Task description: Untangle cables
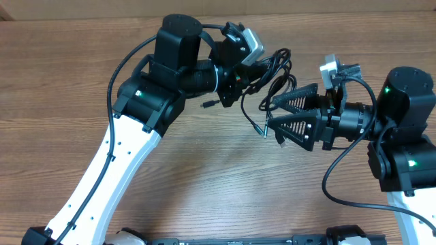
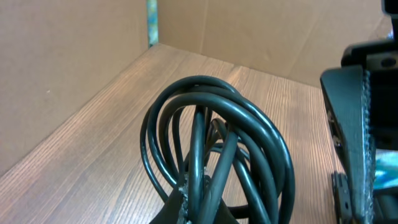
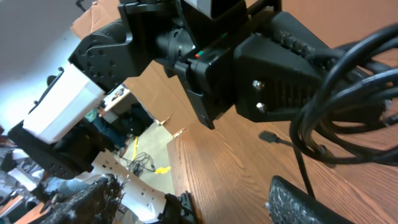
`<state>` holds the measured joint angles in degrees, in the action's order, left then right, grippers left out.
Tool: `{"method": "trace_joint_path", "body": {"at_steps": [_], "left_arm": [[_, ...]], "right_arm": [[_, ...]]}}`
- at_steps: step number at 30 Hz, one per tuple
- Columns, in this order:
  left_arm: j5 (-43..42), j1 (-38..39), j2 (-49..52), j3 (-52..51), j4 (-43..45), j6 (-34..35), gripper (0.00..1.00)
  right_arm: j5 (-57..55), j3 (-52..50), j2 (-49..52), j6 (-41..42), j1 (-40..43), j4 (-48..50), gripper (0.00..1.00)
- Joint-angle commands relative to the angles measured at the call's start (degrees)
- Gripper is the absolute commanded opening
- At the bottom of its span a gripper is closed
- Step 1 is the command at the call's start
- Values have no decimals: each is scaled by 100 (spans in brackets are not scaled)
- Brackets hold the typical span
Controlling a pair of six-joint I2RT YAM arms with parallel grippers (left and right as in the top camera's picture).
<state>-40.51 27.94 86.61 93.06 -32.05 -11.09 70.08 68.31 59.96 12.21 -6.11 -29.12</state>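
We look down on a wooden table (image 1: 204, 170). Above it, our left gripper (image 2: 189, 208) is clenched on the cables (image 2: 211, 124), a looped black bundle held off the wood. Our right gripper (image 1: 272, 114) stands spread wide just beside the bundle. A silver-tipped plug (image 1: 261, 129) dangles by its fingertips.

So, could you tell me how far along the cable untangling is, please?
Done: the cables hang above the table, pinched in the left fingers. In hand: the right fingers stand open facing them, gripping nothing. Left: everything else. The loops are one tangle and no cord lies separate.
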Motion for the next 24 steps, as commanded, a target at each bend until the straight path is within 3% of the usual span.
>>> {"method": "trace_joint_path", "body": {"at_steps": [1,11,24], "left_arm": [[-2,26,-2,85,85,435,4],[-33,415,13,85,323,597,4],[-46,514,17,85,361,601,4]], "right_arm": [[-201,76,-9,26,-26,44,70],[-363,76,-4,24,-26,37,66],[-511,76,35,22,-24,15,51]]}}
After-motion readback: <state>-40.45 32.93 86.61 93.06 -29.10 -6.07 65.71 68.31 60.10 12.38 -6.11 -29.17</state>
